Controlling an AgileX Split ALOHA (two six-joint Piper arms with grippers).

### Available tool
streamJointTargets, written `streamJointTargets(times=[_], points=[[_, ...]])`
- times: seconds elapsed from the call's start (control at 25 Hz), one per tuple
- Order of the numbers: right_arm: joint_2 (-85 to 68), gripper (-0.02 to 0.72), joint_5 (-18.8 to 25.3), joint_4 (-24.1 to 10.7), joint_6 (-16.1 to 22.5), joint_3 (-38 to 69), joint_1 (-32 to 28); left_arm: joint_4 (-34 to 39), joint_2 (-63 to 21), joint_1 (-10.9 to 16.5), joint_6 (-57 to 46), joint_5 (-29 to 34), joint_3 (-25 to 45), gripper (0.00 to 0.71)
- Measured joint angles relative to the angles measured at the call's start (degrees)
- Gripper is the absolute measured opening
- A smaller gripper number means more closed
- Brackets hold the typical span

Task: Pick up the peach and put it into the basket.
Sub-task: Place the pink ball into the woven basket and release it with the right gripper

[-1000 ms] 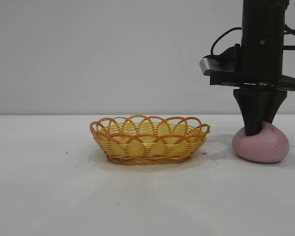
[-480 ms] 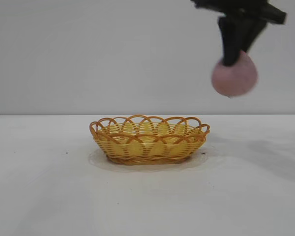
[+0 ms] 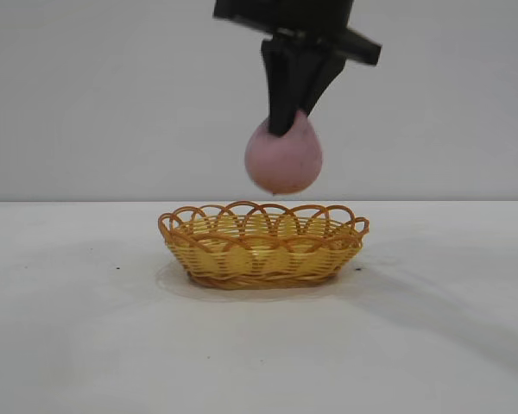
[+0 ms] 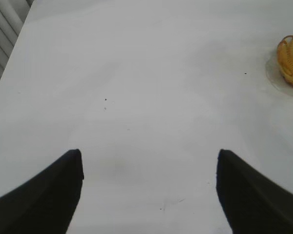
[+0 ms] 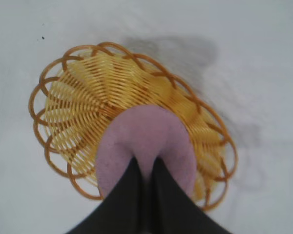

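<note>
My right gripper [image 3: 290, 121] is shut on the pink peach [image 3: 284, 159] and holds it in the air directly above the basket [image 3: 263, 244]. The basket is a shallow oval of yellow wicker with an orange-brown looped rim and stands on the white table. In the right wrist view the peach [image 5: 144, 139] hangs pinched between the black fingers [image 5: 123, 195] over the basket's inside [image 5: 83, 105]. My left gripper [image 4: 149, 165] is open and empty over bare table, far from the basket, whose rim [image 4: 290, 56] shows at the edge of its view.
The white table [image 3: 86, 345] spreads around the basket, with a few small dark specks [image 3: 116, 268]. A plain grey wall stands behind. A ribbed white edge [image 4: 2, 34] shows at the table's side in the left wrist view.
My right gripper lifted the peach off the table at the right, then carried it leftward to a spot above the basket. The basket has not moved.
</note>
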Motion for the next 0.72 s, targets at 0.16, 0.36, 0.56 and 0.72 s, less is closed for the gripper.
streamJointTargets(times=[0.16, 0.36, 0.56, 0.72], points=[[3.04, 0.0, -0.34, 0.0, 0.0, 0.0, -0.01, 0.0, 0.0, 0.0, 0.0, 0.0, 0.0, 0.527], [5.09, 0.141, -0.59, 0.92, 0.0, 0.0, -0.01, 0.0, 0.0, 0.0, 0.0, 0.0, 0.0, 0.527], [5.09, 0.35, -0.82, 1.41, 0.0, -0.05, -0.01, 0.04, 0.0, 0.0, 0.0, 0.0, 0.0, 0.527], [5.09, 0.435, -0.43, 1.79, 0.0, -0.05, -0.01, 0.04, 0.0, 0.0, 0.0, 0.0, 0.0, 0.527]])
